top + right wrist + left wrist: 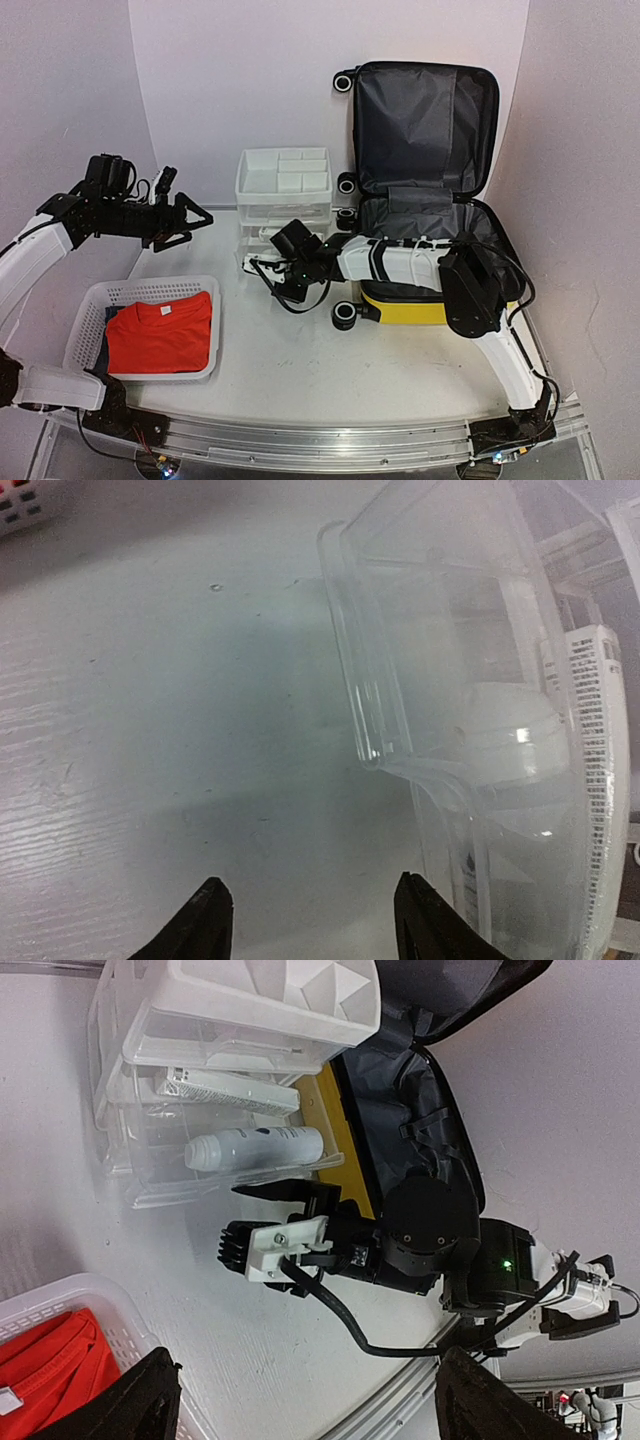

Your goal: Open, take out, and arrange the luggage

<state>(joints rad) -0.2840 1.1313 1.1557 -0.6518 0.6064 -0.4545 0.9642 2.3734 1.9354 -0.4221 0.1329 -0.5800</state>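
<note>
Luggage (425,190) is laid open at the desk's (300,360) far right corner: yellow shell, black zipper band, dark grey lining, lid stood upright. Left pincer (195,222) and right pincer (312,925) are spread apart, nothing being gripped.

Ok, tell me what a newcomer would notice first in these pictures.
The luggage, yellow and wide open with its dark lining showing, fills the far right. A bright red shirt sits folded in the white basket at the near left. Between them the right gripper, jaws apart, reaches toward the clear drawer unit.
</note>
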